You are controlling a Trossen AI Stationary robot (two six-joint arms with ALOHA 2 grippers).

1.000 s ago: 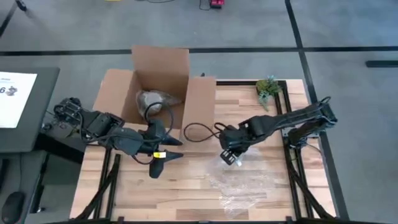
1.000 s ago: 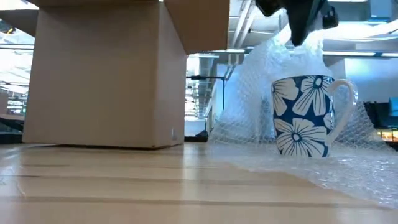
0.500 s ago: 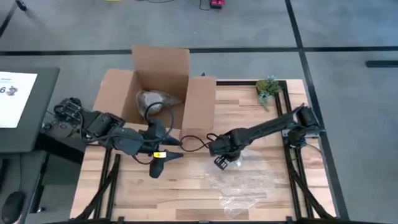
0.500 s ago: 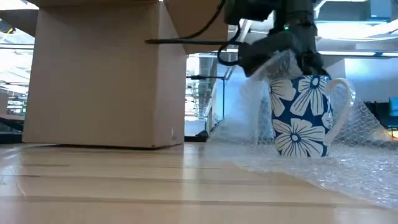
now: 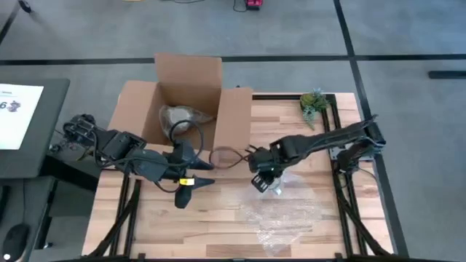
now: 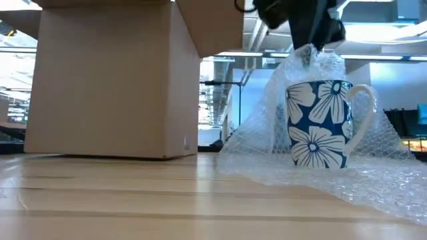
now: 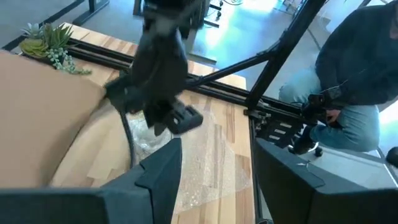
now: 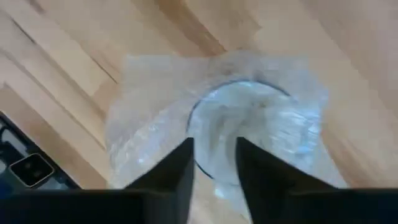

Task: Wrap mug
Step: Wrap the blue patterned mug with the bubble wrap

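Mug stands upright on the bubble wrap, near the box, so the sheet can be folded around it. Right gripper hangs over its rim, fingers apart above the wrap. Left gripper waits beside the box, fingers apart.

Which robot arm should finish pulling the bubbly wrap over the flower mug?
The right one, probably. Its end effector is directly above the mug, open over the bubble wrap by the rim. The left end effector sits open beside the cardboard box, away from the mug.
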